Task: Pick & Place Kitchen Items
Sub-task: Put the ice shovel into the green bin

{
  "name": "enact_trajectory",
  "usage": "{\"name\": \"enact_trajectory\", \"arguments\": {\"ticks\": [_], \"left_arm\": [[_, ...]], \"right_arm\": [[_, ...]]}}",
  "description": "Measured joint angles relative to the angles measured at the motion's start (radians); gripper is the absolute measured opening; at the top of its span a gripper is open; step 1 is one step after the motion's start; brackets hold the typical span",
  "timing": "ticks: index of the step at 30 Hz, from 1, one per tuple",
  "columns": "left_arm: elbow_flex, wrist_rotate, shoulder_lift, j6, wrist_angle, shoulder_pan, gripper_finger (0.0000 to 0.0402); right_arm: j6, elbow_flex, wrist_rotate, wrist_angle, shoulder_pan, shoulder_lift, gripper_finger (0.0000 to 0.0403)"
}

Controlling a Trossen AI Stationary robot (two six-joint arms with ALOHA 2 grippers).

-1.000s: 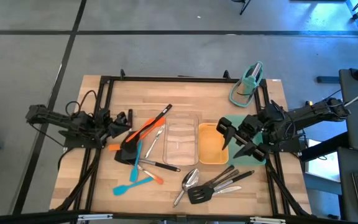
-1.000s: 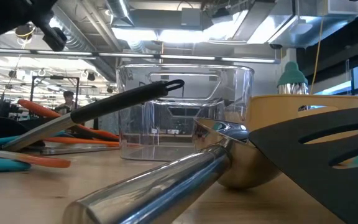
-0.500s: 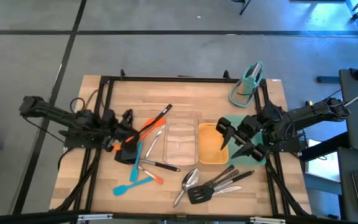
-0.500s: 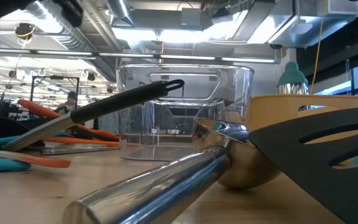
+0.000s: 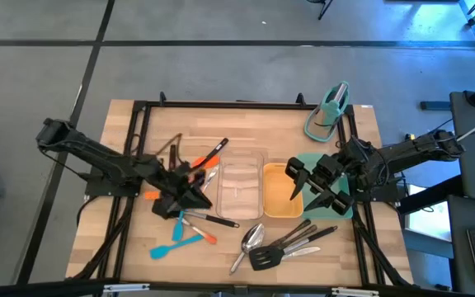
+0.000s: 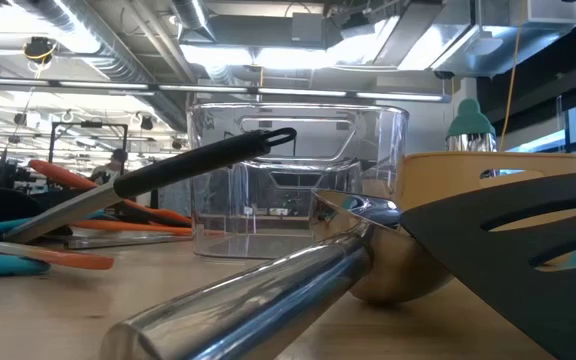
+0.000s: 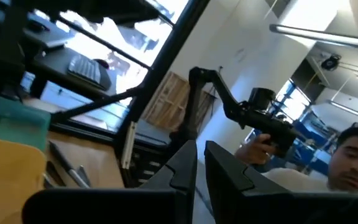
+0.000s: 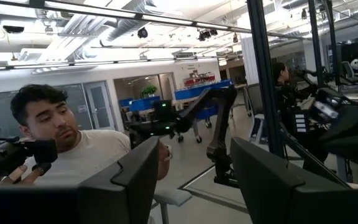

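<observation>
Fingers [image 7: 191, 171] of left gripper [image 5: 195, 195] nearly closed over utensils [image 5: 190, 216]; right gripper [image 5: 308, 188] half open

Left gripper [image 5: 195, 191] is high over the left utensil pile, fingers nearly together; a black slotted turner [image 5: 165, 206], orange spatula [image 5: 207, 156] and blue spatula [image 5: 172, 246] crowd beneath it.

Clear tray [image 5: 240, 186] and yellow tray [image 5: 279, 190] stand side by side mid-table, touching, walling the left pile from the right side.

Right gripper [image 5: 308, 186], fingers spread, hovers at the yellow tray's right edge.

Front of trays: steel spoons [image 5: 251, 240] and a second black turner [image 5: 280, 250] block the near edge.

Teal stand [image 5: 328, 112] occupies the far right corner.

Bare wood along the far edge and front left corner of the table [image 5: 126, 256].
</observation>
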Motion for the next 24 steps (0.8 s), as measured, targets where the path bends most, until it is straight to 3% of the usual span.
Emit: {"name": "enact_trajectory", "arguments": {"ticks": [5, 11, 20, 24], "left_arm": [[0.095, -0.011, 0.146, 0.005, 0.000, -0.059, 0.0029], [0.160, -0.073, 0.294, 0.172, 0.001, -0.105, 0.0029], [0.215, -0.110, 0.473, 0.054, 0.079, -0.120, 0.0029], [0.256, -0.009, 0.515, 0.071, 0.075, -0.125, 0.0029]], "right_arm": [[0.000, 0.000, 0.000, -0.018, 0.000, 0.000, 0.0202], [0.000, 0.000, 0.000, -0.068, 0.000, 0.000, 0.0201], [0.000, 0.000, 0.005, -0.098, 0.000, 0.000, 0.0201], [0.000, 0.000, 0.005, -0.125, 0.000, 0.000, 0.0201]]}}
